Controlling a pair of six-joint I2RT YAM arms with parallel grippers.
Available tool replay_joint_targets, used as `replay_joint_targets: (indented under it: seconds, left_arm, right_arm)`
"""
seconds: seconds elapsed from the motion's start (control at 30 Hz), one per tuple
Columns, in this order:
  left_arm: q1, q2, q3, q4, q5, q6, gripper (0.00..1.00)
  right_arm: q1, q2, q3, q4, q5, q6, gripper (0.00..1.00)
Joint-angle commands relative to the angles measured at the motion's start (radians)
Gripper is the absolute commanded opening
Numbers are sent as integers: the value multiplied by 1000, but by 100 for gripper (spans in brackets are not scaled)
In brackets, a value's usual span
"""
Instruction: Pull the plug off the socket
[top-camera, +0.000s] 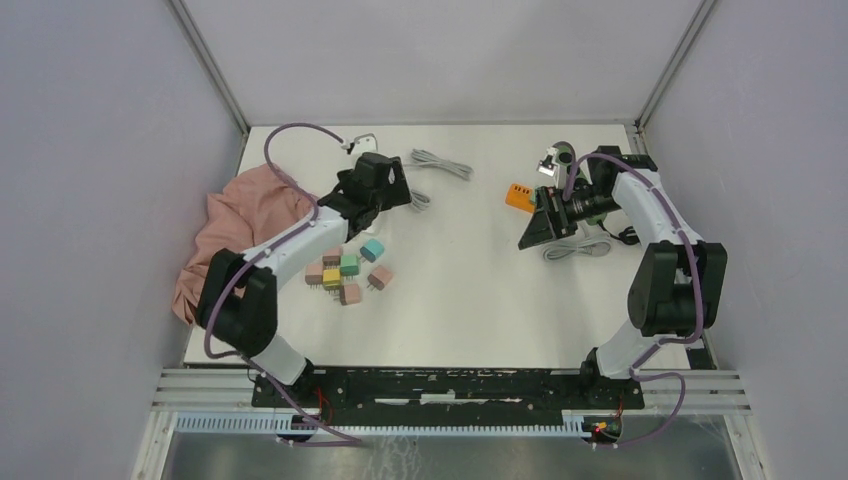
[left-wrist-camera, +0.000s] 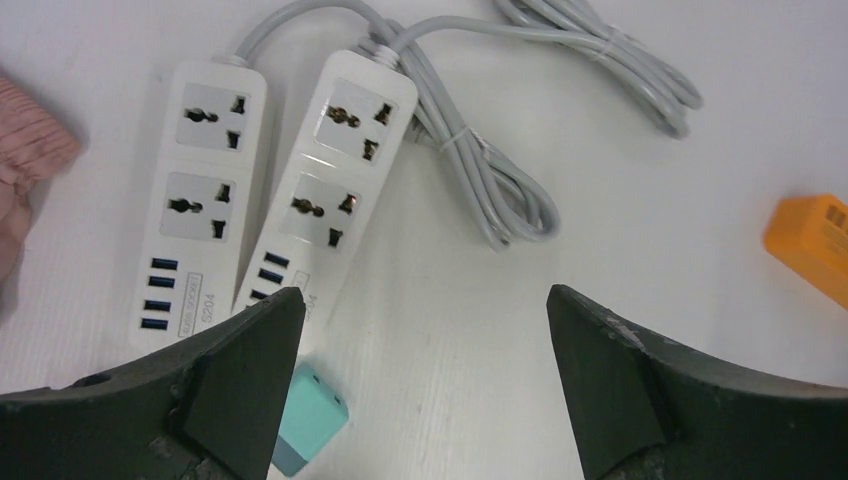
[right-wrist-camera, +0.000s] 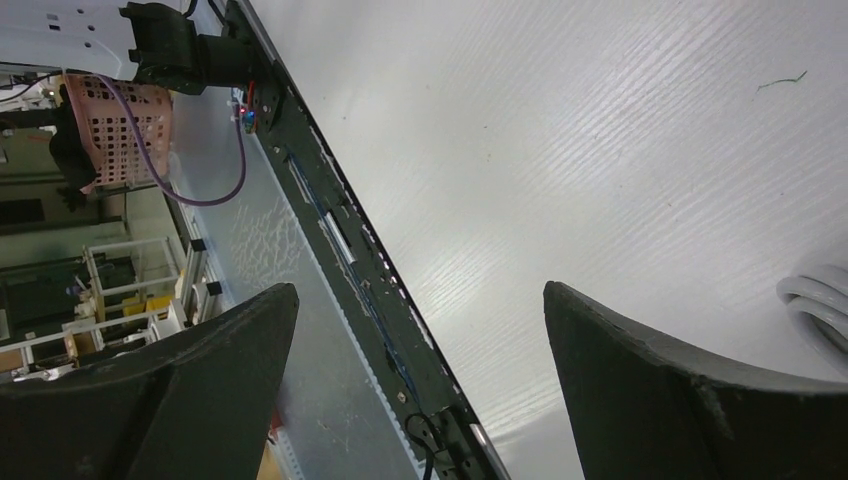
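Left gripper (left-wrist-camera: 425, 300): jaws wide apart, empty. Right gripper (right-wrist-camera: 420, 295): likewise (facing the table edge). Teal plug (left-wrist-camera: 310, 420) lies loose beside the left arm's jaw. Power strips (left-wrist-camera: 335, 190) run lengthwise ahead, sockets apparently unoccupied. Left arm nearer.

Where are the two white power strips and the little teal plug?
Power strip (left-wrist-camera: 205, 160) by the pink cloth (left-wrist-camera: 25, 140): left wrist view, between its sockets.
Second power strip (left-wrist-camera: 338, 162): left wrist view, between its sockets.
Teal plug (left-wrist-camera: 312, 415): left wrist view, its top face.
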Motion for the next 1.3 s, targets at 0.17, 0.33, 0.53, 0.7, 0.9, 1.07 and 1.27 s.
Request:
replay_joint_targets:
  seconds: [0.17, 0.33, 0.53, 0.7, 0.9, 1.07, 1.27]
  left_arm:
    - [-1, -362, -295, 296, 541, -18, 98]
    - [-1, -528, -300, 277, 730, 1, 100]
    - [1, -625, -190, 99, 873, 111, 99]
    - [0, -712, -244, 11, 891, 359, 99]
    - [1, -872, -433, 36, 793, 512, 99]
    - [0, -989, -521, 51, 677, 527, 99]
    - [0, -1044, -556, 85, 621, 531, 99]
  right_arm:
    - [-13, -158, -3, 19, 7, -71, 100]
    - [-12, -282, -15, 107, 41, -72, 100]
    - [-13, -439, -20, 343, 60, -89, 100]
    - [-12, -476, -105, 611, 22, -95, 99]
    - [-12, -307, -10, 558, 130, -150, 100]
    - [-12, -226, -50, 606, 339, -185, 100]
    - [-13, -129, -59, 640, 563, -181, 100]
